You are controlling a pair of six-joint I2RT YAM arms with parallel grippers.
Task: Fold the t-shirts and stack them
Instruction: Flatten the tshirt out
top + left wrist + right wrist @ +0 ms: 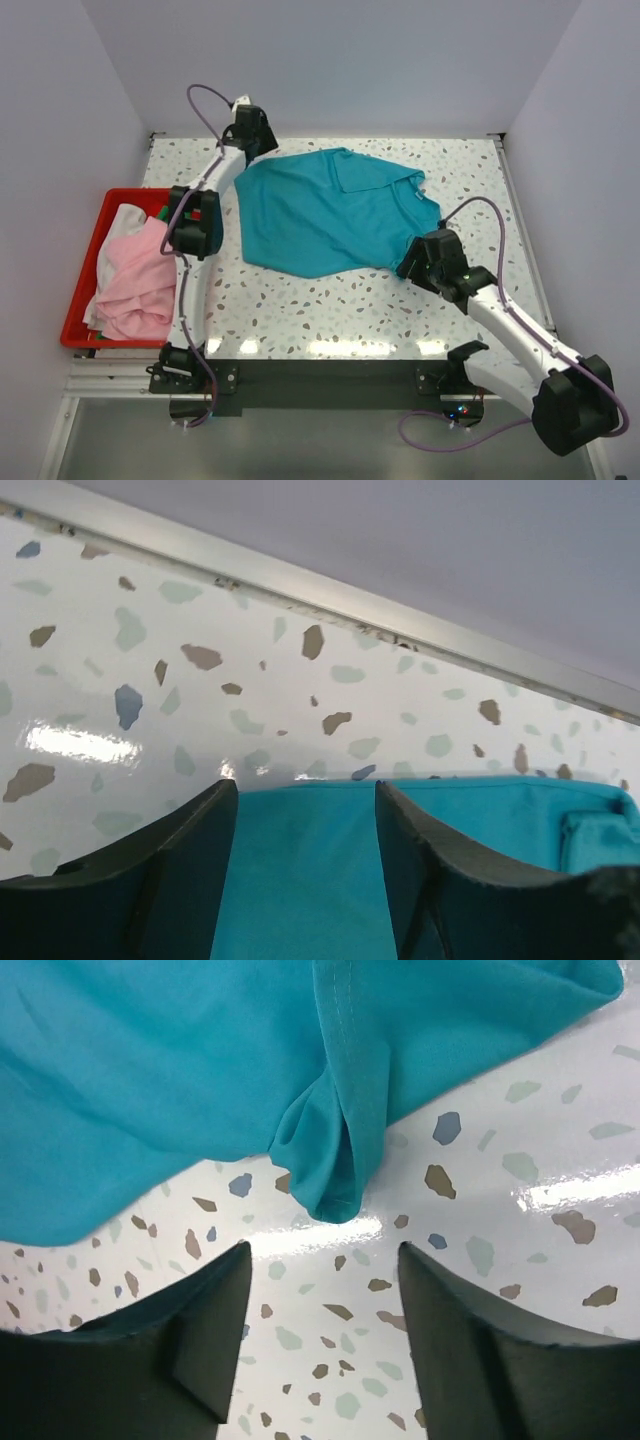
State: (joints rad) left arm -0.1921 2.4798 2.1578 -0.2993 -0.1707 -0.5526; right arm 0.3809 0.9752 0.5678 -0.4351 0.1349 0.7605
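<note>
Teal shirt [330, 215] stretches upper-left to lower-right; left pincer [305, 800] gapes over its upper-left edge, right pincer [322, 1260] gapes empty just short of, seemingly, a sleeve.

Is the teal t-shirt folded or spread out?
Mostly spread: the teal t-shirt lies flat on the table, one flap at its far edge doubled over.

Left arm: reaches far forward, elbow bent mid-span, wrist tipped down at the far end. Left gripper [305, 795]: fingers apart, a wide gap between them. Right arm: low, stretched forward and inward from its base, wrist angled down. Right gripper [322, 1255]: fingers apart, nothing pinched.
</note>
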